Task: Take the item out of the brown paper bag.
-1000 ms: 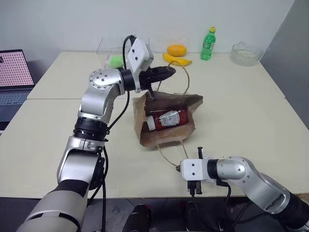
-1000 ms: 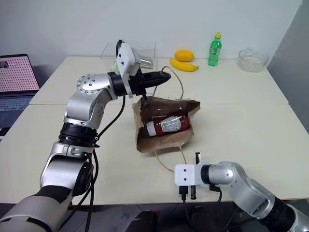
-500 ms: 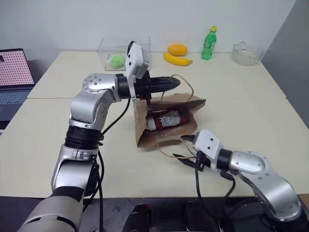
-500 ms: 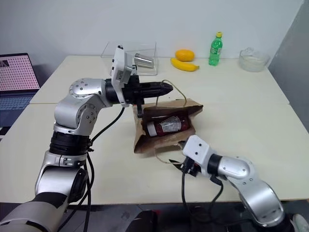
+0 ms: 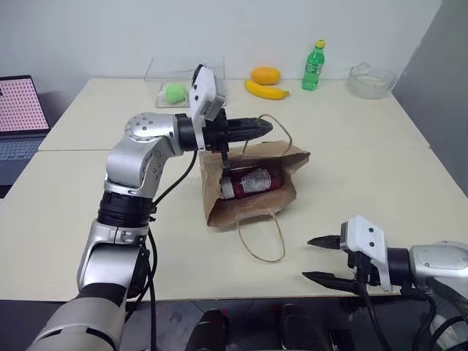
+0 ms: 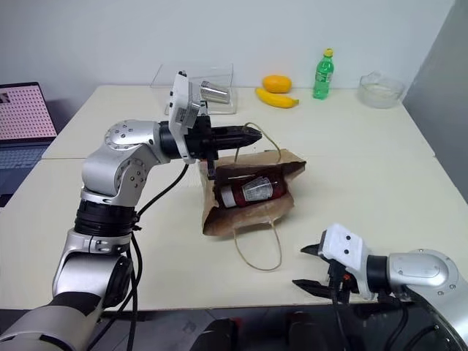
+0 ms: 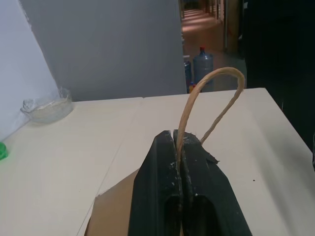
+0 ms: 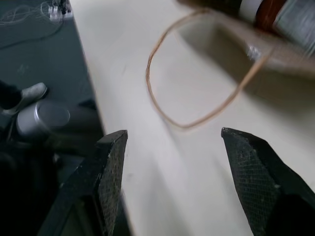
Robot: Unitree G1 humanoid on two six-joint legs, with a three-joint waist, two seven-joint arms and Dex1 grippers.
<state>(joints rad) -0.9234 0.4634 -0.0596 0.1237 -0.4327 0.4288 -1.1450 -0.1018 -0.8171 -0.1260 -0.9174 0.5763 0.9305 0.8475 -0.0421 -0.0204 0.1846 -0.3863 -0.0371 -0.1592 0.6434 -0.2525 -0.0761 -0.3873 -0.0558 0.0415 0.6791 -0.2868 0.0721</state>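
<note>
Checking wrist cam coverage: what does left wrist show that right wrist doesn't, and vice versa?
Left wrist alone: the left tool, shut on the upper handle of the brown paper bag, plus a glass bowl on the far table and a water jug beyond it.
Right wrist alone: the right tool, open and holding nothing, the lower handle lying loose on the table, the red bottle in the bag's mouth, and the floor past the table edge.
Both: the cream table and part of the bag.
</note>
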